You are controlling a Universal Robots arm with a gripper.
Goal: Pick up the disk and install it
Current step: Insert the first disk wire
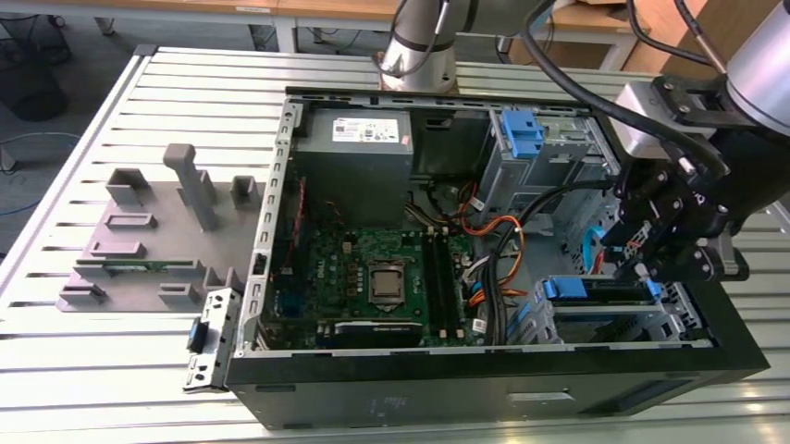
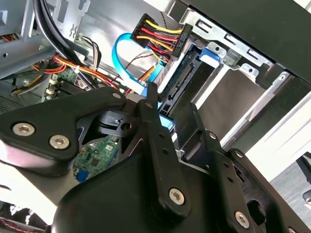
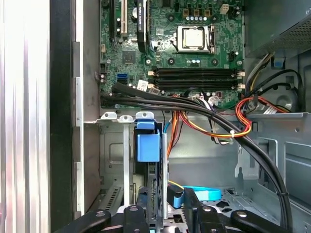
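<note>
The disk (image 1: 590, 290), edged by its blue carrier, stands on edge in the drive cage (image 1: 617, 324) at the case's front corner on the exterior view's right. In the first wrist view the disk (image 3: 154, 184) runs from its blue handle toward the camera. My gripper (image 1: 635, 273) hangs right over it. In both wrist views the black fingers (image 3: 142, 206) sit on either side of the disk's connector end (image 2: 181, 82), with a gap at one side. The gripper (image 3: 167, 206) (image 2: 172, 119) looks open and straddles the disk.
The open computer case (image 1: 494, 370) lies on a slatted metal table (image 1: 124, 370). Orange, black and blue cables (image 3: 233, 126) cross beside the cage. Also inside are a motherboard (image 1: 376, 277), a grey power supply (image 1: 358, 139) and an upright blue bracket (image 1: 524, 134). A grey fixture (image 1: 148, 231) is on the left.
</note>
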